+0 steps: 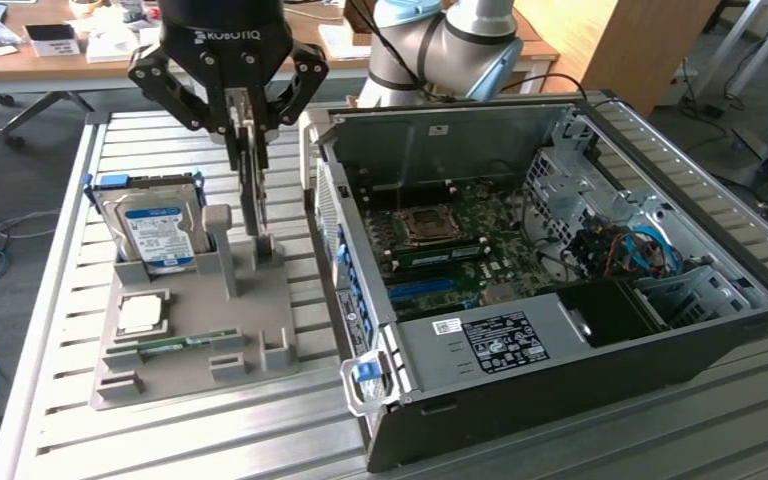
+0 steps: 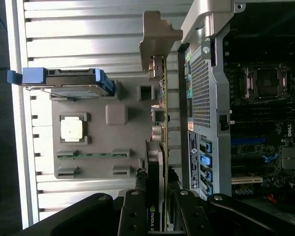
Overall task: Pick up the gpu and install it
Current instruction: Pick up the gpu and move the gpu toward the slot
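gripper [image 1: 253, 165] hangs straight down over the grey holder tray [image 1: 197, 365], its two fingers clenched on the top edge of the gpu [image 1: 263, 215]. the card stands upright on edge with its lower edge down at the tray's slotted post; whether it has cleared that slot i cannot tell. in the wrist view the card shows edge-on between the fingers, its silvery bracket [image 2: 160, 34] at the far end, lying parallel to the ported outer wall of the open computer case [image 1: 704, 190] and just beside it. the other parts sit in the tray apart from the fingers: the blue-framed hard drive [image 1: 155, 230], the cpu [image 1: 140, 315] and the ram stick [image 1: 177, 343]. the step in hand reads as the pick-up, with the grasp made and the install not begun; no card stands on the motherboard [image 1: 451, 240] inside the case. as i judge it, getting the card out of the tray calls for a straight vertical pull, so the thin board does not bind or bend in its slot. it also needs enough height to pass over the case wall, and the bracket end has to be brought round to meet that ported wall.
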